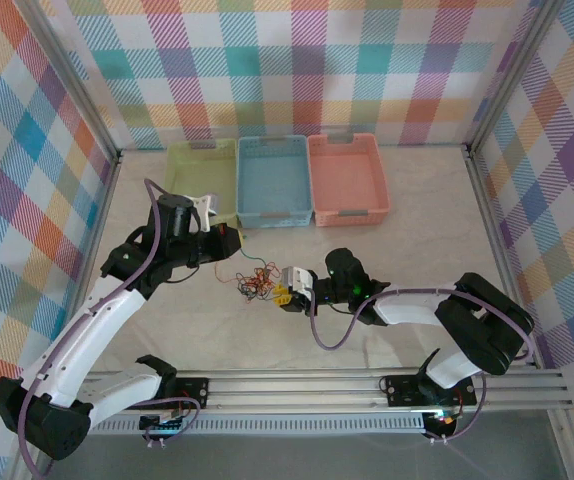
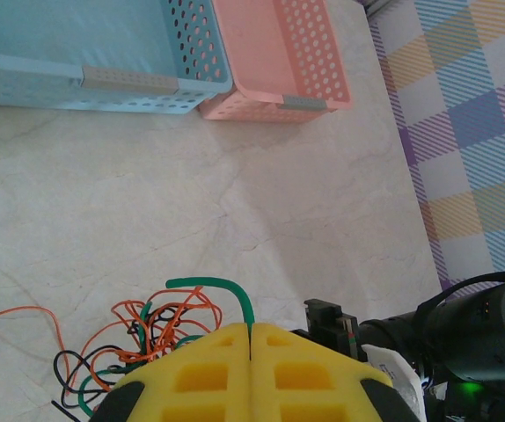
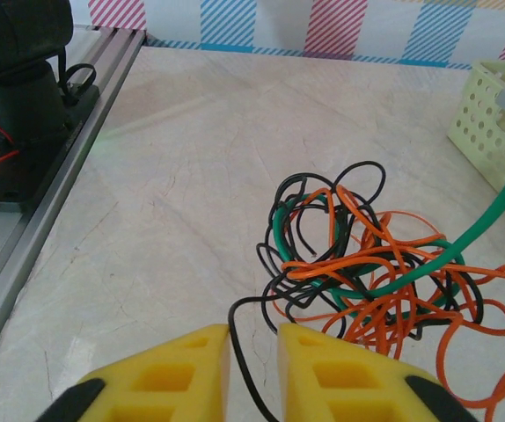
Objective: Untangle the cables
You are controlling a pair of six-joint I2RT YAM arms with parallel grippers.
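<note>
Baskets stand in a row along the top of the overhead view: a yellow-green basket [image 1: 202,175], a blue basket [image 1: 272,180] and a pink basket [image 1: 347,178], side by side on the pale desk [image 1: 427,220]. They are well apart from the cables [image 1: 255,285], which lie as a small tangle at the centre of that view, between my two arms. The green cable lies across the heap. My right arm [image 2: 472,338] sits at the lower right of the left wrist view, just beside the heap. My left jaws, left of centre overhead, are pressed together on the green cable [image 2: 208,283]. It comes up out of the seam between them at the bottom centre of the left wrist view, arches to the left and ends in a free tip above the knot at lower left. In the right wrist view the same cable runs in a curve from the knot to the right edge. My right jaws sit at the right edge of the tangle overhead. At the bottom of the right wrist view they stand slightly apart, with only a narrow gap. The black cable [image 3: 233,327] runs down into that gap close to the left side, and I cannot tell whether it touches. The orange cable [image 3: 464,327] loops loosely at the lower right, near those jaws.
</note>
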